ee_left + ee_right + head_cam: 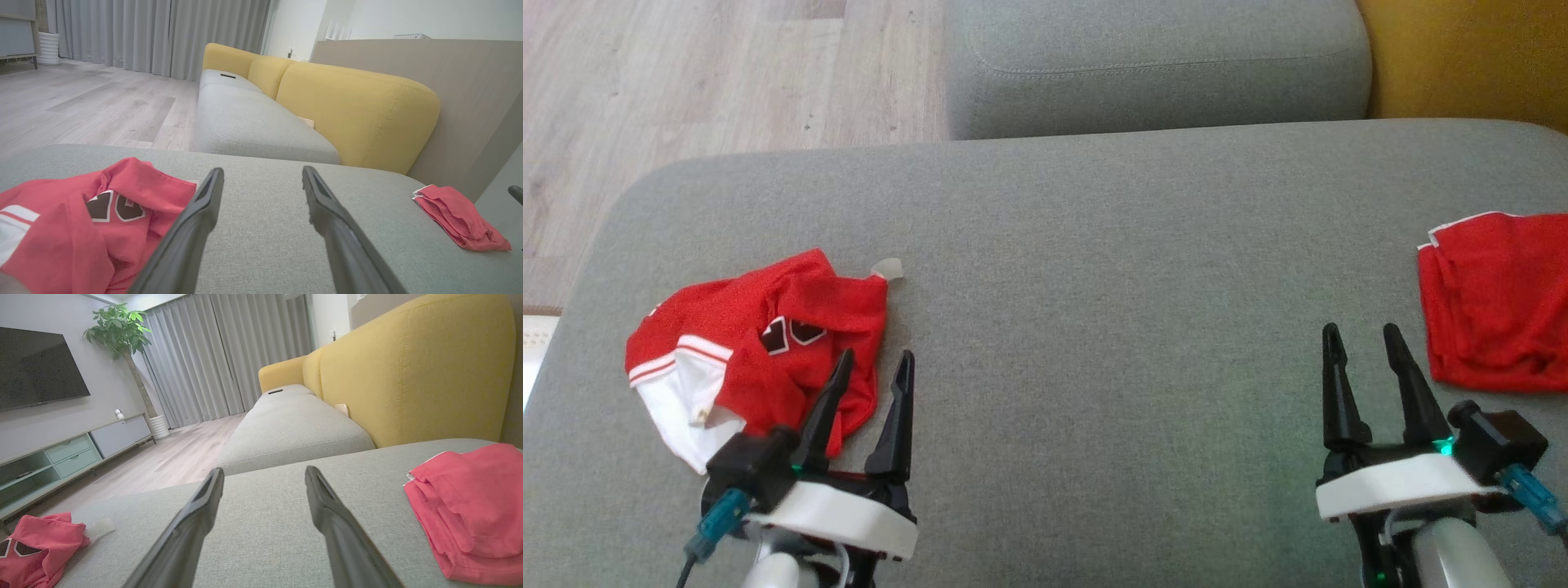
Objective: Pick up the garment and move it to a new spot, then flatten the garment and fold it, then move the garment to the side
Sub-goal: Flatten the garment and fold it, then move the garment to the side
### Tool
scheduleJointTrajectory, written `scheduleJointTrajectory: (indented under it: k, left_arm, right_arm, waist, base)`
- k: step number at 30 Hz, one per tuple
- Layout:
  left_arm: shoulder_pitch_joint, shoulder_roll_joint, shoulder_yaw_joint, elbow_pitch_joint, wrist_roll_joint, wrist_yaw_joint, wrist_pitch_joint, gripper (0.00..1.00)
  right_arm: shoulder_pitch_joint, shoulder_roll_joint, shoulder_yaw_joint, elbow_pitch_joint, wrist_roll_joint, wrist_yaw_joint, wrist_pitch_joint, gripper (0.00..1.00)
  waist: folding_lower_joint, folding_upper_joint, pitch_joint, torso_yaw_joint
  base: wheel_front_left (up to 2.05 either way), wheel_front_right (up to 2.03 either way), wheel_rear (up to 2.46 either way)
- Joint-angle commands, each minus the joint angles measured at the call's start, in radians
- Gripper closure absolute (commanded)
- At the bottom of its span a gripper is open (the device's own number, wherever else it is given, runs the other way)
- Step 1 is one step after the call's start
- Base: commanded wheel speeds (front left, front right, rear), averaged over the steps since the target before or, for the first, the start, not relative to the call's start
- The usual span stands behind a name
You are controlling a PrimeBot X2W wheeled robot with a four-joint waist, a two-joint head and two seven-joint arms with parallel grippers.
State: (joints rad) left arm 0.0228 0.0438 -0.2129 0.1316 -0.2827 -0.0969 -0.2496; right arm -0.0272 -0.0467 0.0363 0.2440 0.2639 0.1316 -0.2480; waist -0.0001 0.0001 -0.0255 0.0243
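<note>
**Fingers wide apart on both arms, nothing held**

Splayed to full width and empty, left fingers (827, 404) at the lower left of the head view, one of the pair crossing the near right edge of the crumpled red jersey (768, 343); contact with the cloth impossible to judge. From the left wrist, both aimed low along the grey cushion (1094, 286), jersey lying just beside them on the left. Equally wide and empty, right fingers (1339, 392) poised over bare cushion, near but clear of a folded red garment (1494, 302) at the cushion's right edge. Both wrists low at the robot's side of the cushion, pointing forward toward the yellow backrest (408, 367); left pair leaning slightly right, right pair slightly left. Jersey bunched on the cushion's left part, white sleeve band and dark number patch showing, well apart from the folded piece.
</note>
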Motion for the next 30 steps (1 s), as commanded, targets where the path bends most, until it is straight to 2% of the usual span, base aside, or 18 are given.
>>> scheduleJointTrajectory:
  k: [1, 11, 16, 20, 30]
  left_arm:
    - [-0.032, 0.006, 0.037, -0.037, 0.002, 0.002, -0.012, 0.0]
    - [-0.037, 0.006, 0.036, -0.037, 0.001, 0.003, -0.012, 0.0]
    - [-0.043, 0.006, 0.034, -0.031, 0.001, 0.002, -0.012, 0.0]
    - [-0.052, 0.006, 0.033, -0.025, 0.006, 0.003, -0.012, 0.0]
    - [-0.049, 0.006, 0.075, -0.003, 0.035, 0.004, -0.012, 0.0]
  right_arm:
    - [-0.029, -0.004, 0.027, -0.036, -0.002, -0.001, -0.014, 0.0]
    - [-0.029, -0.004, 0.025, -0.032, 0.001, -0.001, -0.014, 0.0]
    - [-0.026, -0.004, 0.035, -0.026, 0.001, -0.001, -0.014, 0.0]
    - [-0.022, -0.004, 0.048, -0.024, 0.005, -0.001, -0.014, 0.0]
    - [-0.014, -0.004, 0.102, 0.015, 0.036, -0.001, -0.014, 0.0]
  waist:
    - [0.0001, -0.0001, 0.001, -0.001]
    - [0.0001, -0.0001, 0.003, -0.013]
    - [0.0001, -0.0001, 0.006, 0.006]
    - [0.0001, -0.0001, 0.008, 0.044]
    - [0.0001, -0.0001, -0.005, 0.229]
  base:
    - [0.0, 0.0, 0.0]
    - [0.0, 0.0, 0.0]
    - [0.0, 0.0, 0.0]
    - [0.0, 0.0, 0.0]
    - [0.0, 0.0, 0.0]
